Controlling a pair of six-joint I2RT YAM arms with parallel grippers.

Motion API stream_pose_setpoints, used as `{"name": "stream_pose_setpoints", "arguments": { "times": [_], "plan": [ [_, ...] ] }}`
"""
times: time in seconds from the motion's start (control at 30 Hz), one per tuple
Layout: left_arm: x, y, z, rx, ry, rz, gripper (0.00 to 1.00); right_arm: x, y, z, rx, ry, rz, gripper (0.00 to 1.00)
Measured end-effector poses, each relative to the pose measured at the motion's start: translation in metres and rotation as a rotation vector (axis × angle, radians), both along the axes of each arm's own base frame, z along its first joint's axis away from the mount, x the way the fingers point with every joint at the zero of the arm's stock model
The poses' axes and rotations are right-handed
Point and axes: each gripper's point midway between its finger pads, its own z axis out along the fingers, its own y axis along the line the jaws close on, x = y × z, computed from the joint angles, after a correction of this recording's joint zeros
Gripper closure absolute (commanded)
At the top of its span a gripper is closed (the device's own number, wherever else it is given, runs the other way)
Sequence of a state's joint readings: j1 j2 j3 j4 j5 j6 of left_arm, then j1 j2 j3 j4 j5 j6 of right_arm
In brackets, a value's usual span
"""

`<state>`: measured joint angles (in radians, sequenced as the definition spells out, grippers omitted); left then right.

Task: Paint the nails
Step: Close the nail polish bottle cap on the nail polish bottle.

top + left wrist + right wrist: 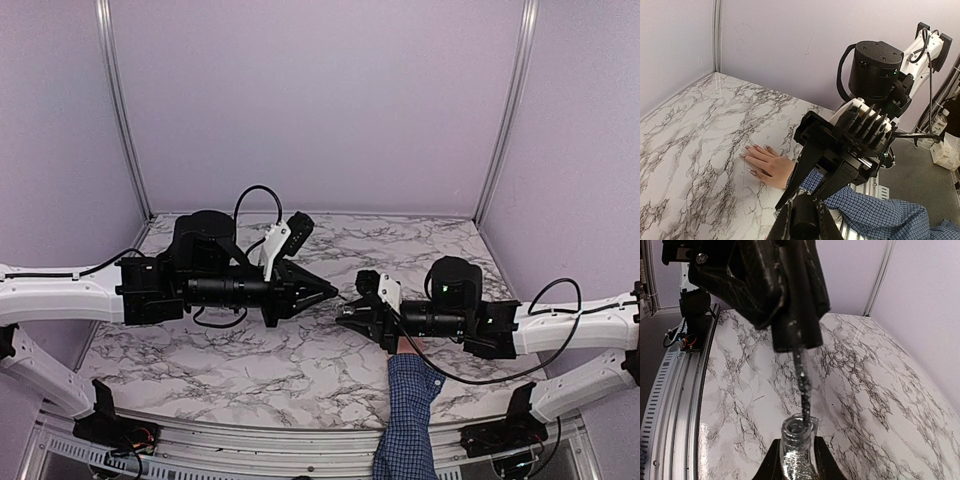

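A pale hand (771, 166) with spread fingers lies flat on the marble table, its nails (749, 148) pointing away from the blue checked sleeve (875, 210). In the top view the sleeve (405, 420) shows, and the hand is mostly hidden under the right arm. My right gripper (796, 447) is shut on an open bottle of silver glitter polish (797, 462). My left gripper (802, 212) is shut on the dark cap (796, 335). The cap's brush stem (803, 385) reaches down to the rim of the bottle neck. The two grippers meet tip to tip above the table (340, 300), left of the hand.
The marble table (220, 350) has lilac walls behind and at the sides, with metal posts (120, 110) in the corners. A metal rail (300, 440) runs along the near edge. The right arm's body (875, 65) hangs over the sleeve.
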<state>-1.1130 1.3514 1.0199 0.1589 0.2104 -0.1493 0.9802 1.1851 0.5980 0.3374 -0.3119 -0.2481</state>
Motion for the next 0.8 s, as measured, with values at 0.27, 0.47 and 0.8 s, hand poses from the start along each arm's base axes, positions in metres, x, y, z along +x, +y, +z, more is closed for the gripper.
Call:
{"name": "stream_pose_setpoints", "arguments": {
  "times": [0.27, 0.47, 0.8],
  "plan": [
    [0.0002, 0.0002, -0.0008, 0.003, 0.001, 0.001, 1.0, 0.0002, 0.0, -0.0006, -0.003, 0.0, -0.003, 1.0],
    [-0.0002, 0.0008, -0.0035, 0.013, 0.006, 0.001, 1.0, 0.0002, 0.0, -0.0005, -0.003, -0.001, -0.004, 1.0],
    [0.0003, 0.0023, -0.0096, 0.036, 0.015, 0.007, 1.0, 0.0001, 0.0, -0.0006, -0.003, -0.001, -0.004, 1.0]
  ]
}}
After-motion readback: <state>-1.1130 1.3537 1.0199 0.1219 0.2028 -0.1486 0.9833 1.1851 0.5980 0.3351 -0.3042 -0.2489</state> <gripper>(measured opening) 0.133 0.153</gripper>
